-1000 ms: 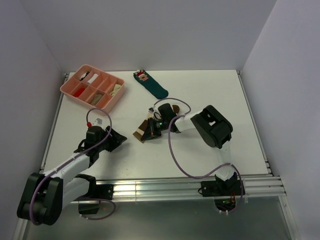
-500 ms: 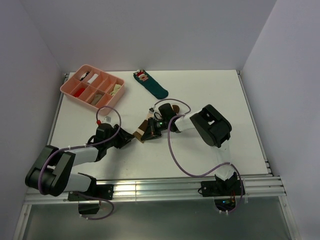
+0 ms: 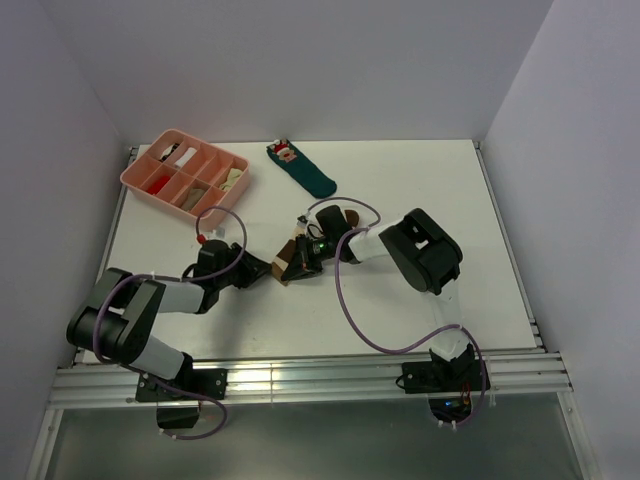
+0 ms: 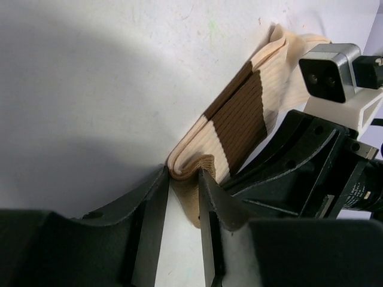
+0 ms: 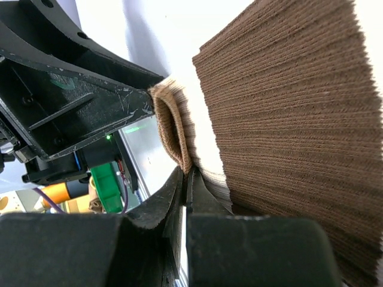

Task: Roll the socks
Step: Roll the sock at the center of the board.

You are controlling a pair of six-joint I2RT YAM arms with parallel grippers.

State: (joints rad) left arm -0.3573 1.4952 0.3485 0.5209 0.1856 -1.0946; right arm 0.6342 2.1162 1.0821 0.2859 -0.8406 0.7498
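Observation:
The socks [image 3: 297, 246] lie stacked mid-table, cream with dark brown bands over a tan one. In the left wrist view the socks [image 4: 239, 113] run away up-right, and their tan cuff end sits between the tips of my left gripper [image 4: 182, 179], touching both fingers. From above, the left gripper [image 3: 265, 268] meets the stack from the left. My right gripper [image 3: 290, 268] comes in from the right. Its tips [image 5: 187, 179] are pinched flat together on the tan cuff edge of the socks [image 5: 287, 107]. The two grippers stand almost nose to nose.
A pink divided tray [image 3: 135, 178] with small items stands at the back left. A dark teal sock with a red-and-white figure [image 3: 305, 172] lies at the back centre. The right arm's purple cable [image 3: 345, 300] loops over the table. A metal rail [image 3: 330, 375] marks the near edge.
My left arm has moved a little way right to the socks, and its jaws have narrowed round the tan cuff. The right gripper and the socks have stayed put.

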